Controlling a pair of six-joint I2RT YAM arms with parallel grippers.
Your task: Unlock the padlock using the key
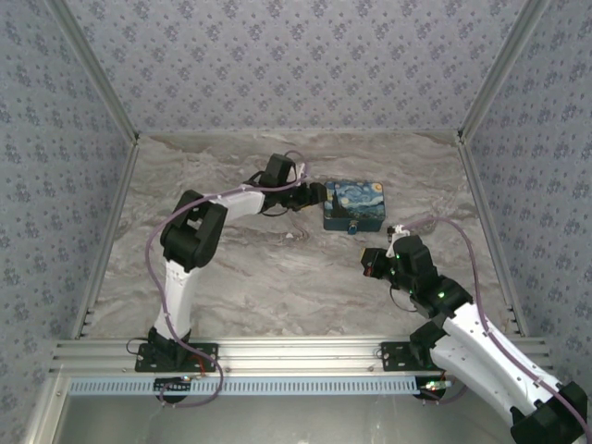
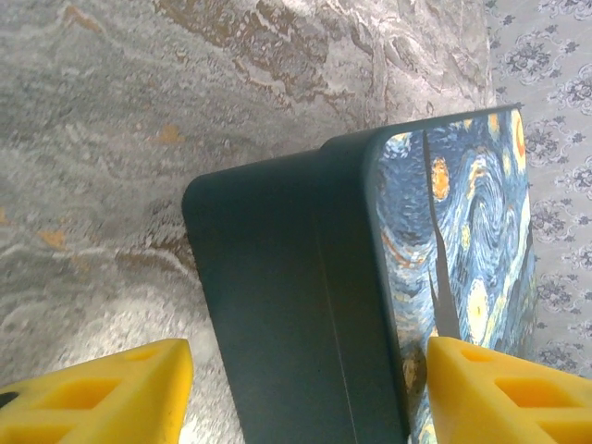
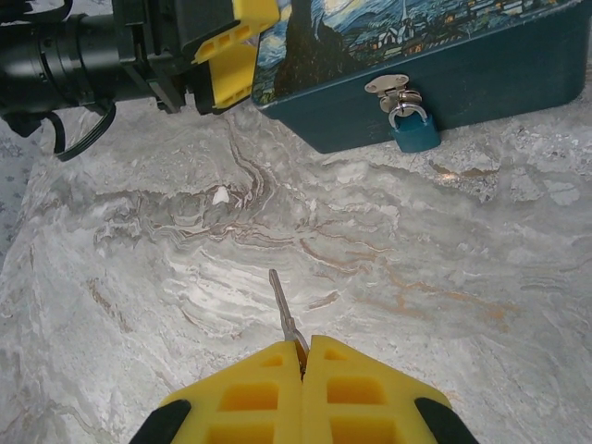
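Note:
The tiny blue padlock (image 3: 413, 129) hangs by its silvery shackle from the metal hasp (image 3: 388, 88) on the front wall of the swirly painted box (image 3: 481, 69); from above the padlock (image 1: 357, 229) is a small speck at the box's near edge. My right gripper (image 3: 303, 356) is shut on the key (image 3: 282, 305), whose thin blade points forward over the marble, well short of the padlock and left of it. My left gripper (image 2: 301, 398) is open and straddles the box's (image 2: 287, 296) left end, one finger over the lid, the other just clear of the side.
The marble table (image 1: 231, 277) spreads around the box (image 1: 353, 205). Patterned walls with metal posts close in the back and both sides. In the right wrist view the left arm's black wrist (image 3: 83, 60) and cable reach in from the upper left.

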